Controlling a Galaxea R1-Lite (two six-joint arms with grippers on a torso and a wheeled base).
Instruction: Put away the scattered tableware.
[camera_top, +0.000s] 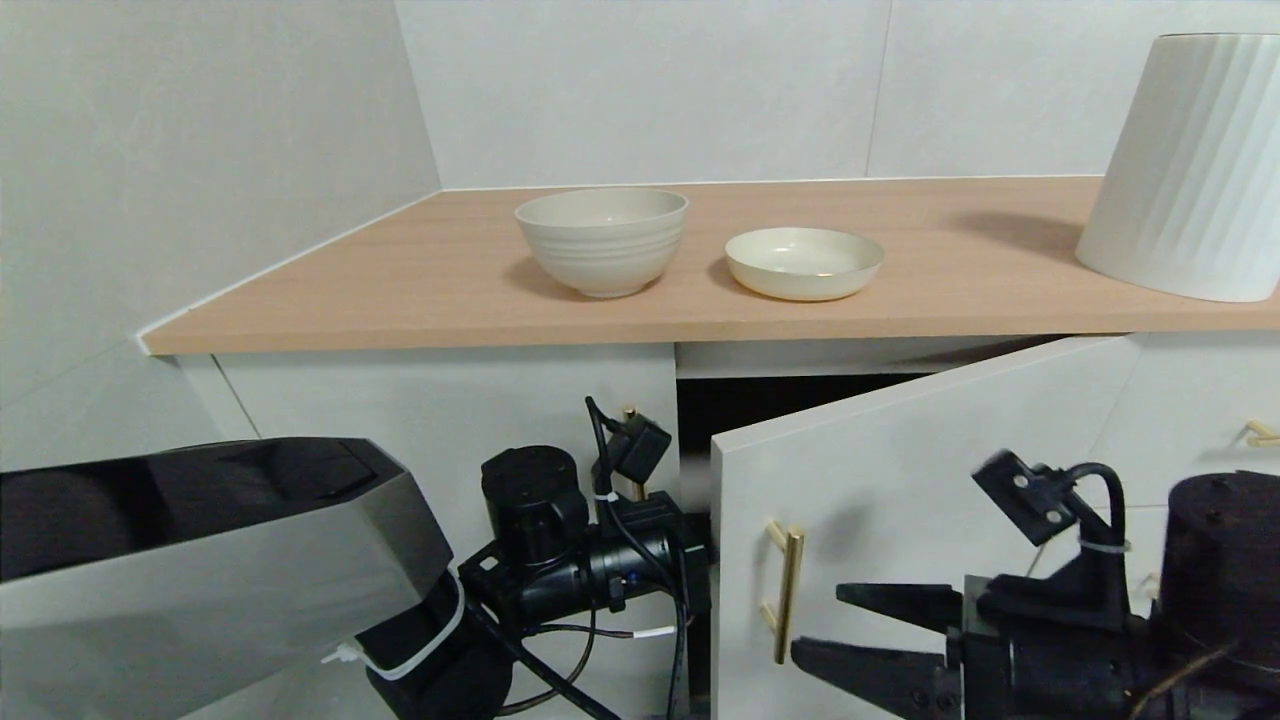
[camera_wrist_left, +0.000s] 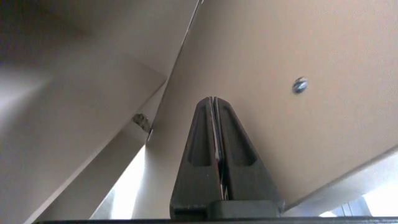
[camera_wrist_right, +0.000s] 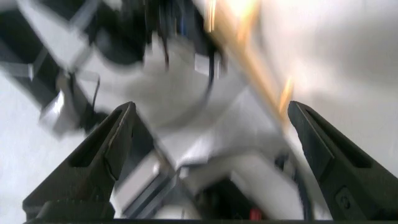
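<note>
The right gripper (camera_top: 818, 623) is released, its jaws spread wide. It sits low in front of the white cabinet door (camera_top: 900, 460), just beside the vertical brass bar handle (camera_top: 785, 590). The left gripper (camera_wrist_left: 212, 106) is clenched on nothing, with its tips pressed together close to a pale board that carries one screw head (camera_wrist_left: 300, 84). Its arm points into the dark gap at the free edge of the door, which stands partly open.

The tableware rests above on the light wooden countertop (camera_top: 420, 290): a deep beige ribbed bowl (camera_top: 602, 240) and, just beside it on the robot's right but not touching, a shallow cream dish (camera_top: 804, 262).

Both pieces appear rigid, glazed, slippery and breakable. Grasp each at the rim, with one finger inside and one outside. The dish's low wall offers less purchase.

The half-open door likely narrows access to the cabinet. A tall white ribbed shade (camera_top: 1190, 160) stands well apart from the dish.
</note>
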